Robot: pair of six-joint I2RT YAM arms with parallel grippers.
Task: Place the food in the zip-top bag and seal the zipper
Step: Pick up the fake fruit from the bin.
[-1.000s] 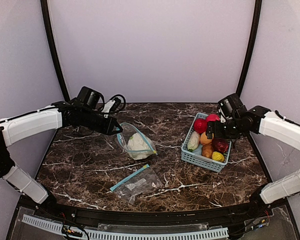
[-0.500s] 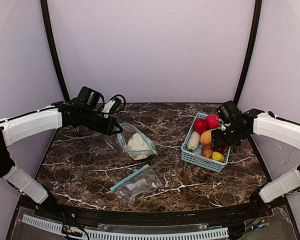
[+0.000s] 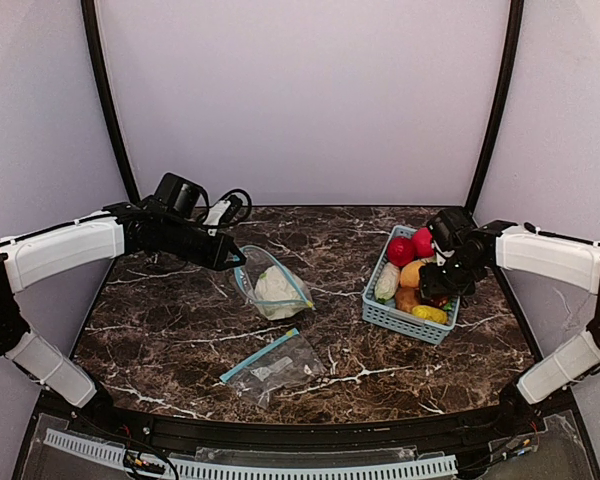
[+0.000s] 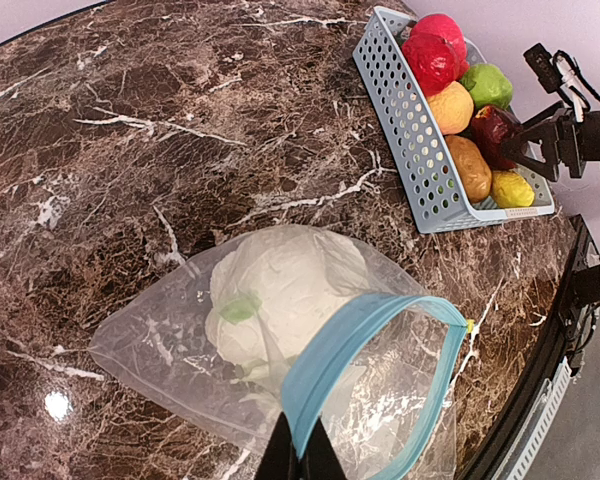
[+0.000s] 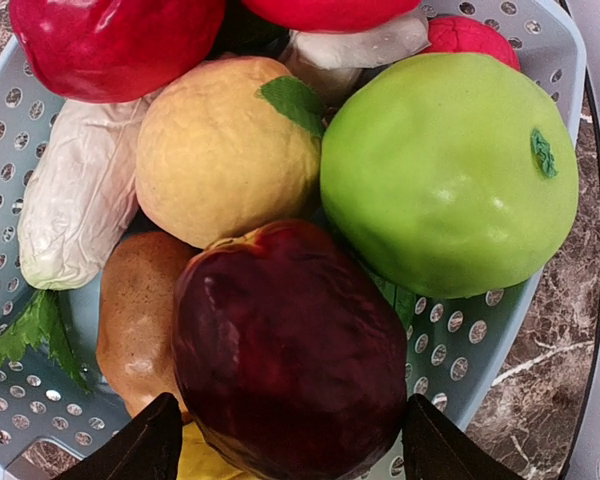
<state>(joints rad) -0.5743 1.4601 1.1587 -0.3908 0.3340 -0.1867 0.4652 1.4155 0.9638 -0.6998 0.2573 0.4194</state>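
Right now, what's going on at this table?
The left end effector is shut on the blue zipper rim of the zip-top bag, holding its mouth open. A white cauliflower is already inside. The right end effector is down in the light-blue basket, with its fingers on either side of the dark red apple. Whether they grip it yet is unclear. A second bag lies flat nearer the front, untouched.

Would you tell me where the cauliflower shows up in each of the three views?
Top external: the cauliflower is just left of centre, inside the open bag.
Left wrist: cauliflower in the lower middle, inside the bag.
Right wrist: not in it.
Shared landmark: the blue basket, seen in all three.
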